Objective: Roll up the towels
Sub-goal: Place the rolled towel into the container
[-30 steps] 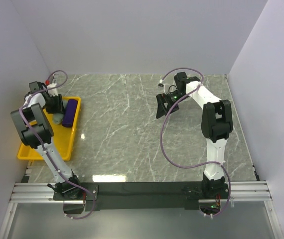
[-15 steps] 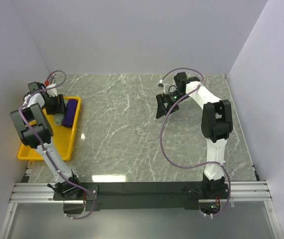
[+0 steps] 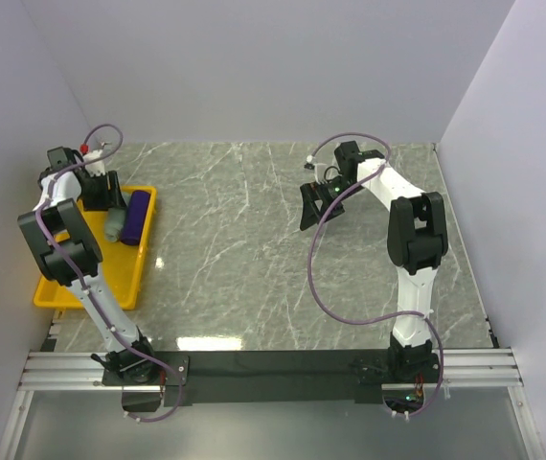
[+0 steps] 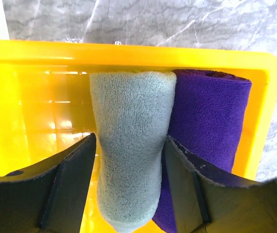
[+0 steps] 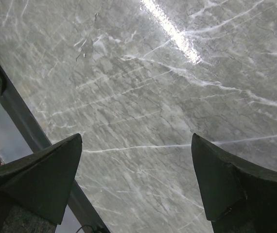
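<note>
Two rolled towels lie side by side in the yellow tray (image 4: 129,53), at its far right end. The mint green towel (image 4: 129,121) is on the left and the purple towel (image 4: 211,126) on the right, touching it. My left gripper (image 4: 130,150) is open and straddles the near end of the mint roll: a sliver of yellow shows at the left finger, and the right finger sits in the seam between the two rolls. From above, the mint towel (image 3: 113,224) and the purple towel (image 3: 137,215) show below the left gripper (image 3: 101,192). My right gripper (image 3: 309,206) hangs open over bare table, nothing in it (image 5: 136,160).
The yellow tray (image 3: 91,287) sits at the table's left edge, close to the left wall. The marble tabletop (image 3: 254,249) spreads between the arms. The dark frame rail (image 5: 17,116) at the table's near edge shows in the right wrist view.
My left gripper's jaws have widened off the mint towel, and the wrist has risen a little. The towels stay in the tray. The right arm has not moved.
</note>
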Robot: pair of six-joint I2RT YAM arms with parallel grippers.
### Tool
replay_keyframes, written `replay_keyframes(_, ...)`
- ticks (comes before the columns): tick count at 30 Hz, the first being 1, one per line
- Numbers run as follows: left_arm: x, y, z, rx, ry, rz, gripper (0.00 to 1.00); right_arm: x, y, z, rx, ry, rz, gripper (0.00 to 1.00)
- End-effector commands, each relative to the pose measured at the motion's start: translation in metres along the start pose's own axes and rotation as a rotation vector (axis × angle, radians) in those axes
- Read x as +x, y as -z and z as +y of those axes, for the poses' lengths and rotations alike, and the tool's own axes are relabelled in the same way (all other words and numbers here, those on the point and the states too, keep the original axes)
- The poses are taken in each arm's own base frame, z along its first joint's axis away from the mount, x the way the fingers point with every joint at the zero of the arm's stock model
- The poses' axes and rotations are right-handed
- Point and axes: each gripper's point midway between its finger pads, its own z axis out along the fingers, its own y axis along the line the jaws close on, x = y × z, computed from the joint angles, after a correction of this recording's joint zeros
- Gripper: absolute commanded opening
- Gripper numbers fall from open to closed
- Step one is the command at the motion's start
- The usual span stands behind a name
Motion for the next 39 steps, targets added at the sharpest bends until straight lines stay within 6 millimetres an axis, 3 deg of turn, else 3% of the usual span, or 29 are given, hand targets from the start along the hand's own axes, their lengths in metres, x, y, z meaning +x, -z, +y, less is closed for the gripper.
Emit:
replay_keyframes(1, -0.029, 0.029, -0.004, -0.006, -0.04, -0.073, 0.64, -0.018, 0.024, 0.018, 0.002, 0.061, -0.082, 1.0)
replay_keyframes(4, -0.043, 0.046, -0.012, 0.005, -0.074, -0.116, 0.65, -0.021, 0.027, 0.02, 0.01, 0.069, -0.094, 1.0)
replay_keyframes(7, -0.066, 0.074, -0.027, 0.01, -0.153, -0.201, 0.74, -0.025, 0.034, 0.023, 0.02, 0.076, -0.104, 1.0)
replay_keyframes(8, -0.072, 0.08, -0.033, 0.007, -0.19, -0.222, 0.84, -0.027, 0.035, 0.024, 0.025, 0.082, -0.104, 1.0)
replay_keyframes(11, -0.095, 0.103, -0.064, -0.004, -0.301, -0.294, 0.99, -0.031, 0.046, 0.026, 0.051, 0.099, -0.107, 1.0)
replay_keyframes(12, -0.1, 0.107, -0.087, 0.019, -0.348, -0.305, 0.99, -0.031, 0.051, 0.028, 0.058, 0.104, -0.113, 1.0)
replay_keyframes(14, -0.105, 0.11, -0.112, 0.028, -0.393, -0.302, 0.99, -0.032, 0.06, 0.031, 0.086, 0.12, -0.127, 1.0)
replay_keyframes(15, -0.107, 0.108, -0.141, 0.059, -0.437, -0.306, 0.99, -0.031, 0.063, 0.031, 0.098, 0.117, -0.13, 1.0)
replay_keyframes(17, -0.109, 0.107, -0.168, 0.075, -0.465, -0.323, 1.0, -0.032, 0.077, 0.034, 0.141, 0.135, -0.159, 1.0)
replay_keyframes(18, -0.108, 0.105, -0.199, 0.108, -0.506, -0.329, 0.99, -0.032, 0.08, 0.031, 0.161, 0.13, -0.173, 1.0)
replay_keyframes(20, -0.102, 0.1, -0.228, 0.121, -0.559, -0.319, 1.0, -0.032, 0.094, 0.034, 0.216, 0.142, -0.201, 1.0)
replay_keyframes(21, -0.094, 0.097, -0.256, 0.157, -0.607, -0.308, 1.0, -0.027, 0.093, 0.033, 0.226, 0.125, -0.198, 1.0)
replay_keyframes(23, -0.076, 0.088, -0.279, 0.196, -0.62, -0.276, 0.99, -0.026, 0.102, 0.034, 0.264, 0.126, -0.226, 1.0)
replay_keyframes(24, -0.068, 0.087, -0.303, 0.23, -0.639, -0.286, 0.99, -0.016, 0.098, 0.029, 0.28, 0.095, -0.211, 1.0)
replay_keyframes(26, -0.037, 0.073, -0.321, 0.279, -0.623, -0.218, 0.99, -0.012, 0.099, 0.031, 0.289, 0.092, -0.234, 1.0)
replay_keyframes(27, -0.024, 0.073, -0.34, 0.329, -0.64, -0.214, 0.99, 0.003, 0.088, 0.03, 0.265, 0.051, -0.211, 1.0)
replay_keyframes(28, -0.001, 0.061, -0.341, 0.347, -0.628, -0.162, 0.99, 0.004, 0.088, 0.032, 0.263, 0.056, -0.233, 1.0)
replay_keyframes(30, 0.021, 0.06, -0.355, 0.399, -0.628, -0.135, 0.99, 0.021, 0.074, 0.031, 0.24, 0.017, -0.225, 1.0)
replay_keyframes(32, 0.044, 0.05, -0.354, 0.424, -0.619, -0.098, 0.99, 0.039, 0.069, 0.031, 0.242, 0.008, -0.216, 1.0)
replay_keyframes(35, 0.059, 0.044, -0.352, 0.434, -0.615, -0.073, 0.99, 0.053, 0.067, 0.031, 0.259, 0.016, -0.208, 1.0)
replay_keyframes(39, 0.059, 0.047, -0.354, 0.445, -0.597, -0.074, 0.99, 0.059, 0.067, 0.035, 0.25, 0.016, -0.209, 1.0)
